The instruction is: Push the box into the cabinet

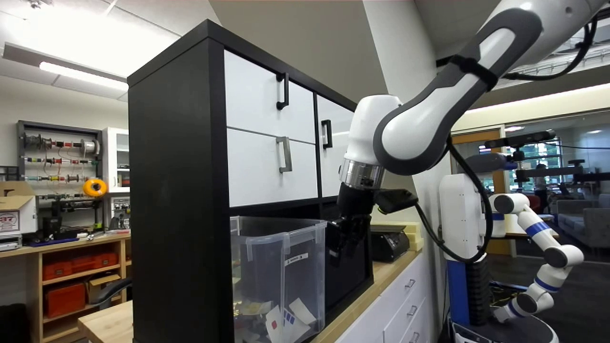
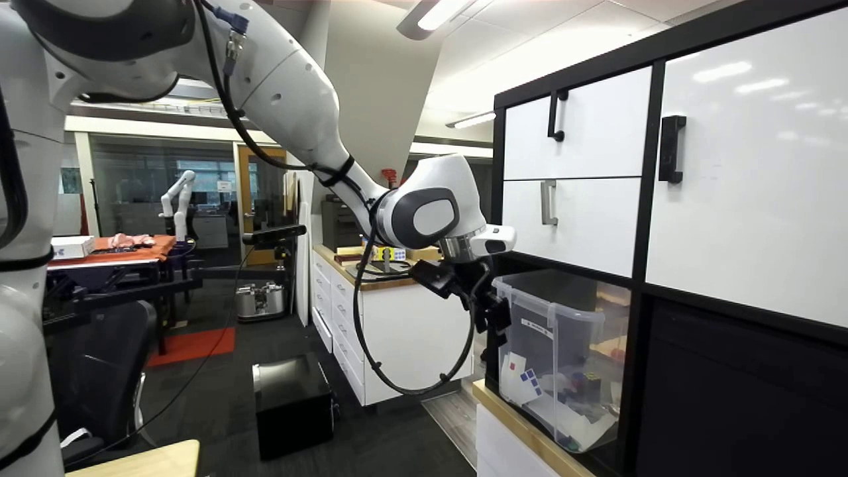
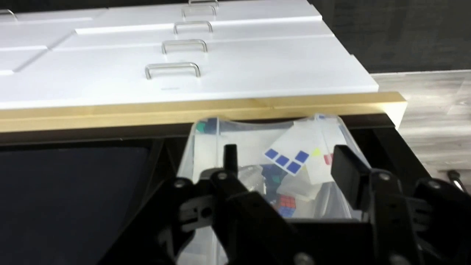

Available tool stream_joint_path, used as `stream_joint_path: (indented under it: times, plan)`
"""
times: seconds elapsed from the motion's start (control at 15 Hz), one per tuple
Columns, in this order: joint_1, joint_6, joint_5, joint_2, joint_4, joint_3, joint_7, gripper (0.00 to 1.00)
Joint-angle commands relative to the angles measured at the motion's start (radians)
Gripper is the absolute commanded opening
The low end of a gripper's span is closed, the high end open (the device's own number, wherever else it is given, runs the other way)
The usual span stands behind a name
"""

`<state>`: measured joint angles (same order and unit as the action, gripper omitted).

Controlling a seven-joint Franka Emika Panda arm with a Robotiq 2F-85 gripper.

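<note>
The box (image 1: 305,281) is a clear plastic bin with whitish cards and small items inside. It stands upright in a lower compartment of the black-framed cabinet (image 1: 176,190), under two white drawer fronts. Both also show in an exterior view, the box (image 2: 570,313) with its front end at the opening of the cabinet (image 2: 640,232). It seems to stick out slightly; how far is unclear. My gripper (image 1: 344,233) hangs just in front of the box, also in an exterior view (image 2: 497,315). In the wrist view the gripper (image 3: 287,165) is open and empty over the box (image 3: 206,158); I cannot tell if it touches.
A dark panel (image 3: 66,206) fills the neighbouring compartment. The cabinet stands on a wood-edged counter (image 3: 220,110) over white drawers (image 3: 257,70). A black device (image 1: 388,244) sits further along. The arm's cable (image 2: 361,311) hangs in a loop. A black cube (image 2: 295,404) is on the floor.
</note>
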<state>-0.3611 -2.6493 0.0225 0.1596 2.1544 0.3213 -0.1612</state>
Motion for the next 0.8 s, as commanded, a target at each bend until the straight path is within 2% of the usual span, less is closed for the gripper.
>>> stream_joint_path:
  times: [0.0,0.13,0.33,0.4,0.53,0.73]
  plan:
    - [0.046,0.235,0.205,-0.149,0.053,-0.096,-0.25,0.98]
    - [0.084,0.348,0.2,-0.193,0.054,-0.179,-0.292,1.0]
    - [0.138,0.452,0.148,-0.245,0.061,-0.282,-0.297,1.0]
    - [0.162,0.402,0.159,-0.18,0.019,-0.296,-0.274,1.0]
    - [0.173,0.435,0.155,-0.205,0.024,-0.325,-0.28,1.0]
    - [0.18,0.436,0.155,-0.211,0.034,-0.327,-0.281,1.0]
